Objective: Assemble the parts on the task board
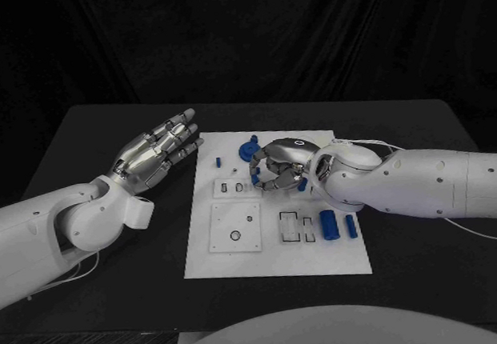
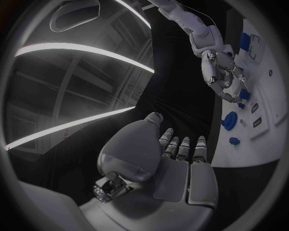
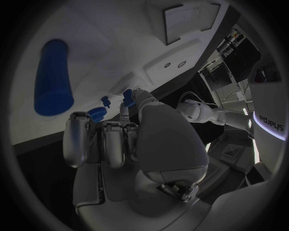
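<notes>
head view: task board [image 1: 281, 258] lies mid-table; left hand [image 1: 157, 153] is held flat and spread beside its left edge, nothing held; right hand [image 1: 281, 165] is curled over blue parts [image 1: 251, 149] | left wrist view: right hand's fingers [image 2: 224, 83] are seen bent onto the board | right wrist view: blue cylinder [image 3: 52, 77] is seen lying on the board; grasp cannot be told

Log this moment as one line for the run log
left hand: open, beside board | right hand: curled over board, hold unclear | two blue cylinders: lying on board
</notes>
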Motion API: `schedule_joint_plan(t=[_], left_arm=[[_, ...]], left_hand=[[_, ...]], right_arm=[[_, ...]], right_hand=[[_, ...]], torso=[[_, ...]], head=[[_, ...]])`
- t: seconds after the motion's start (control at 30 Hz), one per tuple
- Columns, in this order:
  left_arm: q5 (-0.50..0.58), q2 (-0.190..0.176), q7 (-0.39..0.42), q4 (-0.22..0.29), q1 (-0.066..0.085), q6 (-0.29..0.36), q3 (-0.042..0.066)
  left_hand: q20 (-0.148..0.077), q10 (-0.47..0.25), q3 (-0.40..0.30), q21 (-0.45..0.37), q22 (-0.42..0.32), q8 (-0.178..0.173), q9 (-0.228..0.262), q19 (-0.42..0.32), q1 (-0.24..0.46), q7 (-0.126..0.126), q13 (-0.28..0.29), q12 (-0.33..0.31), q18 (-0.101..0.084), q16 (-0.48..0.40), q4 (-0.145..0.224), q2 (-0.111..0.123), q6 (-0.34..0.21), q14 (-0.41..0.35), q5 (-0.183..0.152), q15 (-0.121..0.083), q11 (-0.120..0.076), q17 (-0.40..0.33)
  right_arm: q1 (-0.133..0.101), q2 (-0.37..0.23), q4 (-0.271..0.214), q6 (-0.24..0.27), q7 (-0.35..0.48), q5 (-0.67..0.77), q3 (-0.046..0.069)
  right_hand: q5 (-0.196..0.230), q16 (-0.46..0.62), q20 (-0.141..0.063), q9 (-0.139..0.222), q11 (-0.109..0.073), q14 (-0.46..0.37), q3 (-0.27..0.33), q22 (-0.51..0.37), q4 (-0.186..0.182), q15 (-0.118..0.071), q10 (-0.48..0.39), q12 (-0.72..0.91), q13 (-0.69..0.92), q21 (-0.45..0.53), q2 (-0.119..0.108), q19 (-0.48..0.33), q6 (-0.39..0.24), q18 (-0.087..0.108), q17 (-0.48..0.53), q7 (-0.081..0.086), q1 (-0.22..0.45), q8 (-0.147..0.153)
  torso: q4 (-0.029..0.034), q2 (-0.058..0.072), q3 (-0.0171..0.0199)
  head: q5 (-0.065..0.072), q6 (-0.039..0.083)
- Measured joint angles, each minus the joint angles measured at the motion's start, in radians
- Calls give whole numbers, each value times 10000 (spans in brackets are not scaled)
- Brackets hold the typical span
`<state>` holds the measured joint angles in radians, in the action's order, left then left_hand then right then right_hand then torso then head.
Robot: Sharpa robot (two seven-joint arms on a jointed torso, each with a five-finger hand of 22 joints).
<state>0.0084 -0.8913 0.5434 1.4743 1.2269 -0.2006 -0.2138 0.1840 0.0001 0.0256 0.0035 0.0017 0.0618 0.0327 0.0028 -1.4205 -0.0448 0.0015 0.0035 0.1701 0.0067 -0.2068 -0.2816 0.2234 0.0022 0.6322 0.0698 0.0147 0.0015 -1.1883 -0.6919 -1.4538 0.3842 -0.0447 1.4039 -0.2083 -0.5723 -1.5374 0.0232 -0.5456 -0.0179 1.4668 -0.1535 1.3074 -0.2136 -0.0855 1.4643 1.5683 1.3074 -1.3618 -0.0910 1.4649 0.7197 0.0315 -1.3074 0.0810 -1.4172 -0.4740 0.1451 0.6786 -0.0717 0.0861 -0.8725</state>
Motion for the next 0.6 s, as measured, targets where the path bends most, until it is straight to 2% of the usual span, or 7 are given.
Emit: schedule_joint_plan(t=[0.23, 0.6], left_arm=[[0, -1, -9, -1, -3, -17, 0], [0, -5, -33, 0, -5, -40, 0]], left_hand=[[0, 0, 0, 0, 0, 0, 0, 0, 0, 0, 1, 0, 0, 0, 0, 0, 0, 0, 0, 0, 0, 2], [0, 0, -27, 0, -3, 41, 7, 0, 0, 0, -4, 0, 0, 0, -28, 0, 0, 0, 0, 0, 0, -6]], right_arm=[[21, 65, 60, -58, -17, 8, -1], [60, 106, 62, -127, -22, 16, -1]], right_hand=[[77, 0, 40, 48, 23, 0, -27, 7, 27, 72, 23, 0, 0, 0, 0, 31, -64, 0, 1, 64, 0, 75], [581, 38, 76, 159, 35, 0, -95, 5, 153, 72, 35, 0, 1, 46, -43, 2, -416, 0, 1, 91, 43, 209]], torso=[[1, -3, 0], [8, -3, 0]], head=[[20, 0], [15, 0]])
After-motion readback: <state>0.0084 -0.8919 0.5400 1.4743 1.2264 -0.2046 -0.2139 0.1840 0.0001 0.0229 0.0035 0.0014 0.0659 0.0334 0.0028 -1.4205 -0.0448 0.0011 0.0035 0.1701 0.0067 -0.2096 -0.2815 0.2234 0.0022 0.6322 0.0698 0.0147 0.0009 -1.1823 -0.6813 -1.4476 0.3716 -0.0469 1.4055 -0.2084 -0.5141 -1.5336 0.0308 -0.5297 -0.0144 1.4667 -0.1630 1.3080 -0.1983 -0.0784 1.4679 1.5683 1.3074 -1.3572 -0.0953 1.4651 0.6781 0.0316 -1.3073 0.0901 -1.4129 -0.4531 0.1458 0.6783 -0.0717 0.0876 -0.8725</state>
